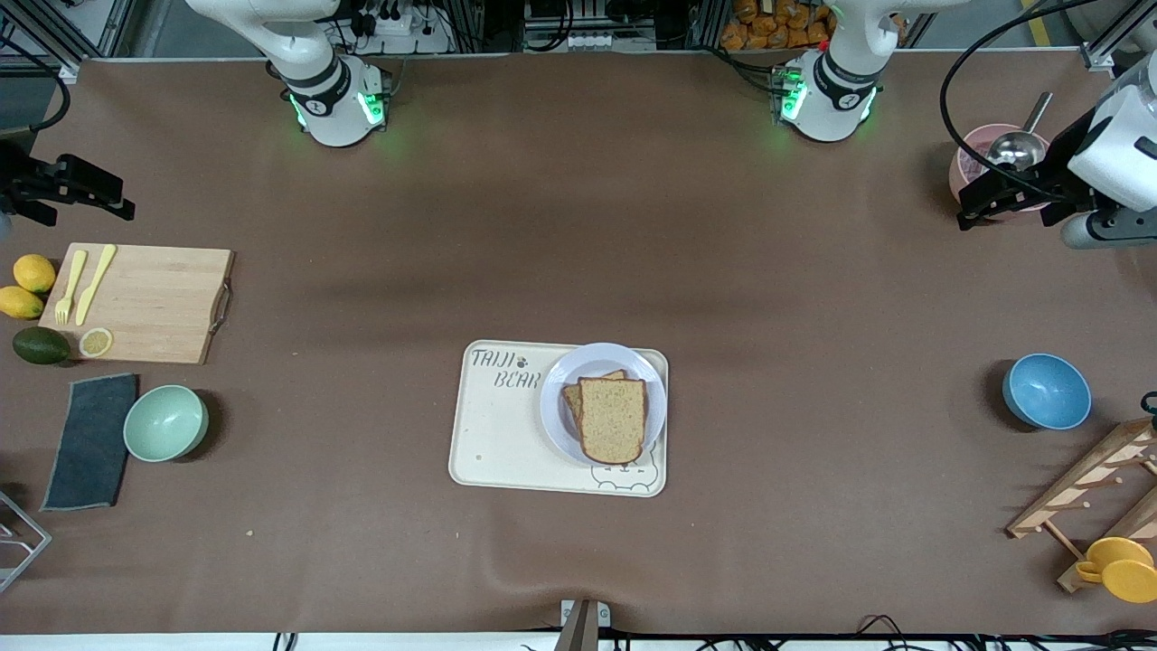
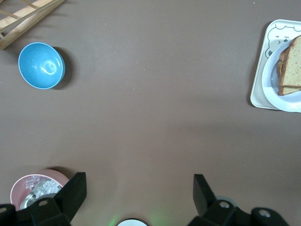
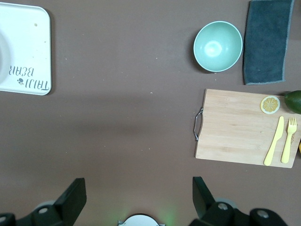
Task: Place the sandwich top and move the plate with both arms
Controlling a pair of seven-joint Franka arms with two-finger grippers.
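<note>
Sandwich top (image 1: pixel 613 419) sits on the plate (image 1: pixel 565 418); both hands, left hand (image 2: pixel 136 190) and right hand (image 3: pixel 136 190), hang spread, well away. Bring yours to opposite rims evenly.

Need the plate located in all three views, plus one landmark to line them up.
Front view: the plate sits on the tray's left-arm end, holding the sandwich top.
Left wrist view: plate partly in frame at the picture's edge, on the tray.
Right wrist view: only a sliver of its rim.
Shared landmark: the tray.
</note>
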